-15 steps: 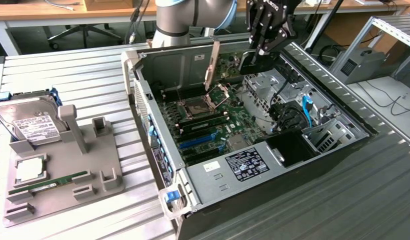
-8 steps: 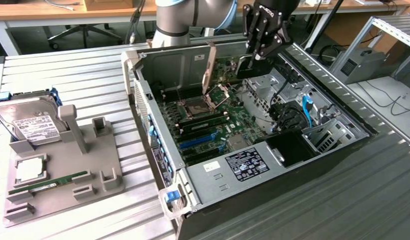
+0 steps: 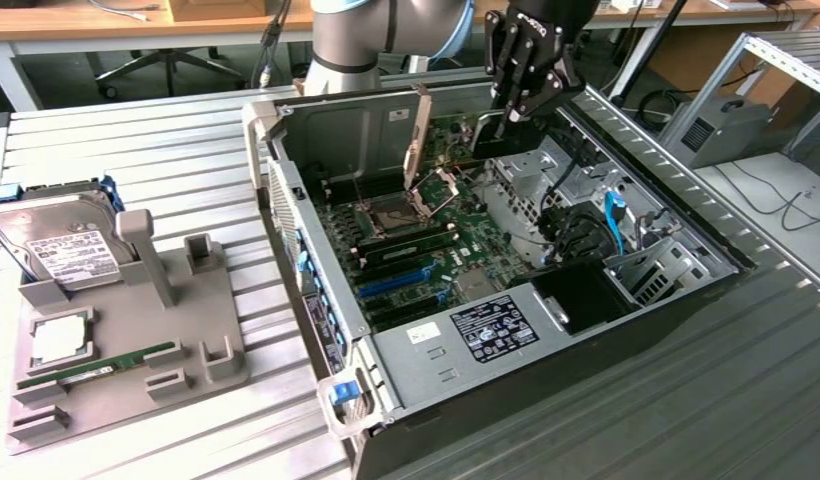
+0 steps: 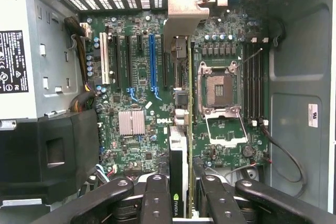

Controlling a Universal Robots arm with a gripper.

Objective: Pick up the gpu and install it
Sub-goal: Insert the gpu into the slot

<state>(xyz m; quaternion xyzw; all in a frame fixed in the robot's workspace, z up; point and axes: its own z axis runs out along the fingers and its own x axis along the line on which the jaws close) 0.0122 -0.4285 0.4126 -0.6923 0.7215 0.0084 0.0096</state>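
My gripper (image 3: 520,100) hangs over the far end of the open computer case (image 3: 283,230), shut on the gpu (image 3: 480,135). The card stands on edge above the motherboard (image 3: 424,250). Its silvery-tan bracket (image 3: 417,135) points down beside the case's rear wall. In the wrist view the gpu (image 4: 178,145) shows edge-on between the black fingers (image 4: 155,200), with its bracket (image 4: 184,11) toward the rear slot openings. It hovers over the board between the blue slot (image 4: 153,61) and the open CPU socket (image 4: 218,87), apart from the slots.
On the exterior view's left a grey fixture (image 3: 183,330) carries a silver hard drive (image 3: 63,245), a green RAM stick (image 3: 97,368) and a square chip (image 3: 61,340). Inside the case are a labelled power supply (image 3: 497,325), drive cages (image 3: 650,265) and cables (image 3: 613,215).
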